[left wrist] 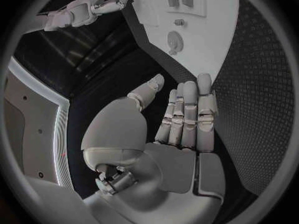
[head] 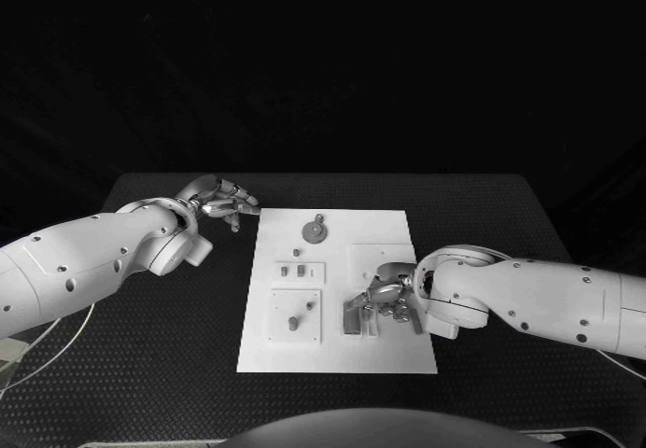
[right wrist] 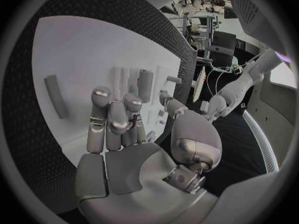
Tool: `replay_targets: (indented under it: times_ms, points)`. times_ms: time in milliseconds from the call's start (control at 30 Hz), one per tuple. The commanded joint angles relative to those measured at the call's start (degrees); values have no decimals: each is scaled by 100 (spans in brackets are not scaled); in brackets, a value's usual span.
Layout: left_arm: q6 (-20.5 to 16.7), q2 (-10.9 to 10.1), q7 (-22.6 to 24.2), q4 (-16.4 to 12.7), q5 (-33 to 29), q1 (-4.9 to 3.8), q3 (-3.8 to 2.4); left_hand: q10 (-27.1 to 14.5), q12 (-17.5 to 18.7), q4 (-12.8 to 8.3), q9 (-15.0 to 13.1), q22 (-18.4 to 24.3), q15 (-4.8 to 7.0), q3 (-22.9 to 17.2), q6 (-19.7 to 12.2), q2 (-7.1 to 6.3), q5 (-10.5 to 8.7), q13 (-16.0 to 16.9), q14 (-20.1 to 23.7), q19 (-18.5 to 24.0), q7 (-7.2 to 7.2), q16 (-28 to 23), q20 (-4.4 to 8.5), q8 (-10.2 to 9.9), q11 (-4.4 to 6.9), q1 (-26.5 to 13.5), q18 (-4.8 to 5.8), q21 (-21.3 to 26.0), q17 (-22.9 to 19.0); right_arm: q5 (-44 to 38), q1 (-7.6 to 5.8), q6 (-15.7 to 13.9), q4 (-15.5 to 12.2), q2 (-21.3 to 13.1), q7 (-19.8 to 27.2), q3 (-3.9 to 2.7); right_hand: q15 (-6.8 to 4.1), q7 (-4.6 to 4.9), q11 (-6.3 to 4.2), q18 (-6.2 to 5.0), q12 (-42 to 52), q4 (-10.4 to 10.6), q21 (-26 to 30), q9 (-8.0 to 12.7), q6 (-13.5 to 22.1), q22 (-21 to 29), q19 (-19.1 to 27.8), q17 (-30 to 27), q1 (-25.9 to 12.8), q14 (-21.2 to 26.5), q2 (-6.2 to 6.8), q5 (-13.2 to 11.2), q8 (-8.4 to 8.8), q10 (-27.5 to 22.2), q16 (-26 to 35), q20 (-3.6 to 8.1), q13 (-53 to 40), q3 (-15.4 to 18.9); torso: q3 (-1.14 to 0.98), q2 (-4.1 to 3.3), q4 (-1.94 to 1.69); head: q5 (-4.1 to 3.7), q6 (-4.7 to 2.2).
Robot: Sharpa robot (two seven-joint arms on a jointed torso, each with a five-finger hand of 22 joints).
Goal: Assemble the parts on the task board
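Note:
The white task board (head: 337, 350) lies in the middle of the black table. A round grey part (head: 314, 230) lies near its far edge, also seen as the round part (left wrist: 174, 39). Small parts sit in two raised plates (head: 299, 272) (head: 295, 314). A grey block lies in a tray at the board's right side, beside an empty tray. My right hand (head: 392, 297) hovers right over them, fingers half curled, with nothing seen between them (right wrist: 118, 119); the grey block lies just beyond the fingertips. My left hand (head: 216, 200) hangs over the table beside the board's far left corner, fingers straight (left wrist: 187, 114) and holding nothing.
A flat grey bar (right wrist: 57, 95) lies on the board off to the side of my right hand. A raised square plate (head: 381, 256) sits just behind that hand. Bare black table (head: 161, 327) runs along both sides of the board.

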State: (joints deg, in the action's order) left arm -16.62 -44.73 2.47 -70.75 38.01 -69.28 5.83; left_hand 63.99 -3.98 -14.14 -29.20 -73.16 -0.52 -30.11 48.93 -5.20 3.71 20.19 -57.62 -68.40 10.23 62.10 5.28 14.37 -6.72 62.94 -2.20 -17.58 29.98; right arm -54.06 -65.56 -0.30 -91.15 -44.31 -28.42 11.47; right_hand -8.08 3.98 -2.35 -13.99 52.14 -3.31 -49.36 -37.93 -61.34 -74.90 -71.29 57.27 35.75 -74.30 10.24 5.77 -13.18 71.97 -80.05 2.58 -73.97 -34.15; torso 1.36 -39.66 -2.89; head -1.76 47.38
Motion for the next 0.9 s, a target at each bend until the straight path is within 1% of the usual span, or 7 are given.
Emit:
replay_targets:
  times_ms: [33,333,500,567,633,700,900]
  points:
    - [47,6,32,-10,-8,-4,-3,-48,-4,31,7,-10,14,12,6,-9,-37,9,-32,-52,45,-21,1,38,-2,-17,-404,35,8,-234,-27,-141,-107,-107,211,-12,-21,20,13,-101,-1,19,13,-22,12,-101,-21,13,43,-1,50,0,5,-25,24,41,-12,-78,-3,1,3,-5,-17]
    - [41,7,36,-4,-8,-4,-3,-48,-4,32,8,-12,14,12,6,-8,-37,9,-32,-53,45,-21,0,40,-2,-17,-404,37,9,-430,-373,-167,-216,-471,180,-122,-19,19,12,-101,77,-128,-46,-83,16,-118,-79,230,203,-135,-80,-18,-28,30,-86,51,-53,-64,-4,-1,14,-38,-52]
    - [42,8,34,-6,-8,-4,-3,-47,-5,33,7,-13,14,12,9,-7,-37,10,-32,-53,44,-21,0,42,-1,-17,-404,38,9,-578,-576,-56,-174,-735,80,-124,6,41,34,-101,253,-617,-96,-134,65,-120,-100,376,484,-211,-415,-16,-33,116,-167,50,-132,44,-2,-2,7,-75,-66]
    - [48,11,35,-10,-8,-4,-3,-47,-5,33,7,-13,14,13,9,-7,-37,10,-32,-53,44,-21,0,42,-1,-18,-404,38,9,-699,-592,330,-209,-881,-59,-124,-2,23,22,-101,329,-799,-106,-174,10,-119,-102,400,603,-225,-467,-8,-77,160,-181,45,-161,60,-1,-3,15,-83,-66]
    - [53,5,30,-21,-8,-4,-3,-46,-6,38,8,-15,14,15,10,-6,-37,11,-32,-54,44,-22,-1,44,-1,-24,-403,39,10,-705,-599,1034,-185,-948,-327,-123,-9,12,22,-101,339,-986,-115,-211,-11,-116,-105,406,717,-232,-548,-13,-104,175,-188,29,-158,81,-2,-3,10,-94,-63]
    - [51,1,27,-29,-8,-5,-3,-45,-6,43,8,-16,13,17,11,-5,-38,11,-32,-55,44,-22,-2,45,-2,-30,-402,40,10,-703,-600,1331,-133,-979,-452,-118,-6,21,15,-101,194,-1122,-109,-240,4,-111,-96,369,797,-212,-694,-7,-110,107,-171,15,-88,84,-2,-3,14,-123,-60]
    - [67,2,28,-26,-9,-5,-3,-44,-7,63,10,-21,13,25,12,-4,-39,13,-32,-57,43,-22,-2,49,-2,-54,-401,44,12,-882,-598,1438,-101,-1121,-541,-37,2,25,21,-101,113,-1074,-87,-290,18,-100,-80,362,616,-208,-659,0,-117,83,-158,-26,-31,172,-1,-2,14,-160,-56]
